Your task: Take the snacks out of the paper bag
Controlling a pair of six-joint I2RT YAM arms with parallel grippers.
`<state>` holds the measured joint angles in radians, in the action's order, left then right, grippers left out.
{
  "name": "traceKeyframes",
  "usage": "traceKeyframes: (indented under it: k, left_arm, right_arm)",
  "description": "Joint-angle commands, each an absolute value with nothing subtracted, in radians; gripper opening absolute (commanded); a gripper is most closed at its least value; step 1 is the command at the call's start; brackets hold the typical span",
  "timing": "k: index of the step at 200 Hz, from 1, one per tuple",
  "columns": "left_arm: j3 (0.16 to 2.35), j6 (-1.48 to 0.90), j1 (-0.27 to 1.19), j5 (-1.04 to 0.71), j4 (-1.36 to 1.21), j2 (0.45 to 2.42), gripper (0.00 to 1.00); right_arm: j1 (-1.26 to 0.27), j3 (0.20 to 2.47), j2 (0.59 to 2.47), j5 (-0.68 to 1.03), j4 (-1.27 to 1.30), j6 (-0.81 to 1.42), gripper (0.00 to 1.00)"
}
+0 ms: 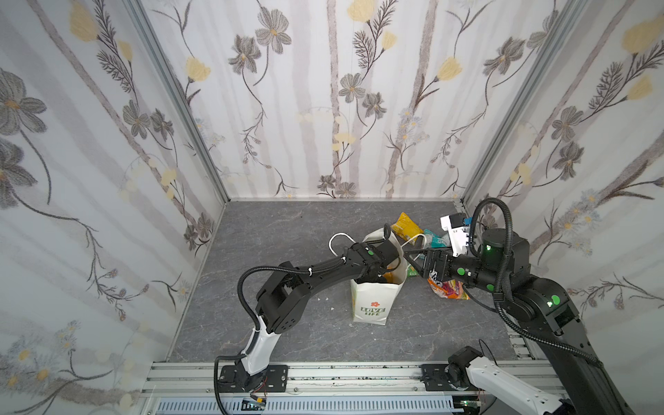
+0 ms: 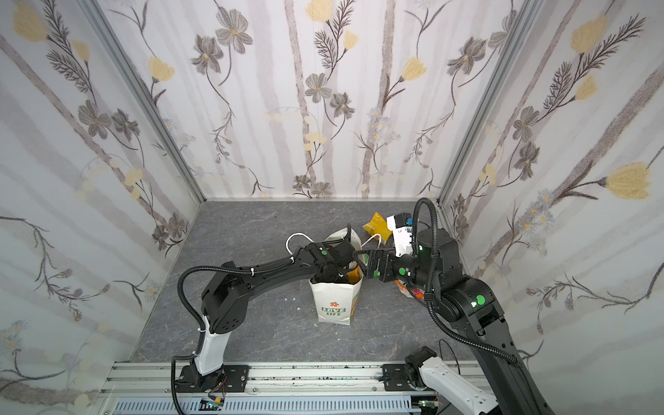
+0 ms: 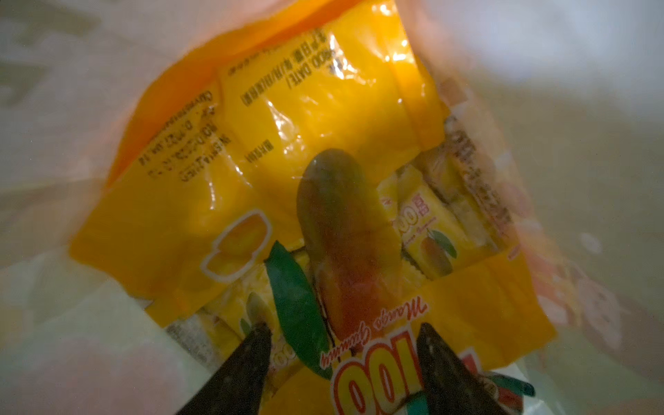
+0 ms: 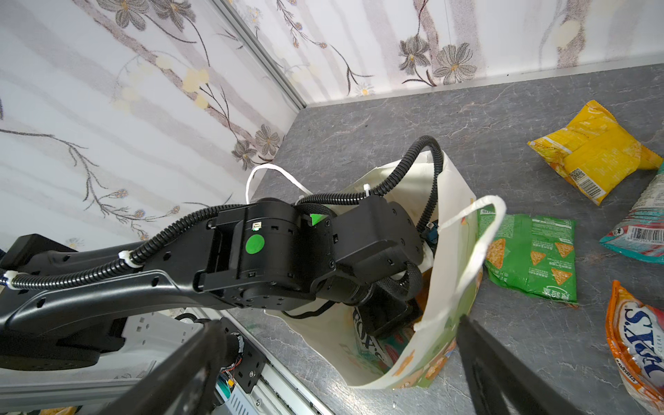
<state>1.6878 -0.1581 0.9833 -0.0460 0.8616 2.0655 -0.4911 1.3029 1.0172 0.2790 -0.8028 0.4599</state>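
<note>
The white paper bag (image 1: 373,305) (image 2: 332,305) (image 4: 453,187) stands upright mid-table, and my left arm reaches down into its mouth. Inside it, my left gripper (image 3: 343,328) hangs open just over a large orange-yellow mango pouch (image 3: 287,118), one dark fingertip (image 3: 258,334) on each side of the print. My right gripper (image 1: 413,260) (image 2: 359,257) (image 4: 337,323) is open wide at the bag's right rim and holds nothing. Lying out on the table are snacks: a yellow packet (image 1: 406,224) (image 4: 593,154), a green one (image 4: 531,255), a teal one (image 4: 646,222) and an orange-and-white one (image 4: 639,341).
Floral walls close in the table on three sides. An aluminium rail (image 1: 341,377) with both arm bases runs along the front. Small white scraps (image 1: 325,299) lie left of the bag. One of the bag's cord handles (image 4: 481,233) sticks up beside my right gripper.
</note>
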Motion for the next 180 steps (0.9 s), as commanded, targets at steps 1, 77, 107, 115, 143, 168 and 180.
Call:
traceKeyframes:
  k: [1, 77, 107, 115, 143, 168, 180]
  left_arm:
    - [1.680, -0.168, 0.982, -0.049, 0.872, 2.074, 0.48]
    - [1.644, -0.182, 0.982, -0.012, 0.819, 2.054, 0.72]
    - [1.634, -0.184, 0.984, 0.002, 0.813, 2.091, 0.84]
    - [1.627, -0.184, 0.985, 0.012, 0.811, 2.102, 0.85]
    - [1.596, -0.187, 0.984, 0.020, 0.787, 2.114, 0.77]
    - [1.589, -0.190, 0.985, 0.004, 0.772, 2.115, 0.55]
    - [1.591, -0.190, 0.983, -0.001, 0.771, 2.115, 0.43]
  right_arm:
    - [-0.491, 1.301, 1.015, 0.259, -0.791, 0.457, 1.00]
    - [-0.492, 1.285, 0.997, 0.247, -0.795, 0.463, 0.99]
    - [-0.492, 1.279, 0.997, 0.250, -0.787, 0.465, 1.00]
    - [-0.492, 1.276, 0.997, 0.250, -0.785, 0.465, 1.00]
    - [-0.492, 1.270, 0.996, 0.252, -0.783, 0.466, 1.00]
    - [-0.492, 1.268, 0.999, 0.252, -0.780, 0.468, 1.00]
    - [-0.492, 1.268, 0.999, 0.252, -0.778, 0.468, 1.00]
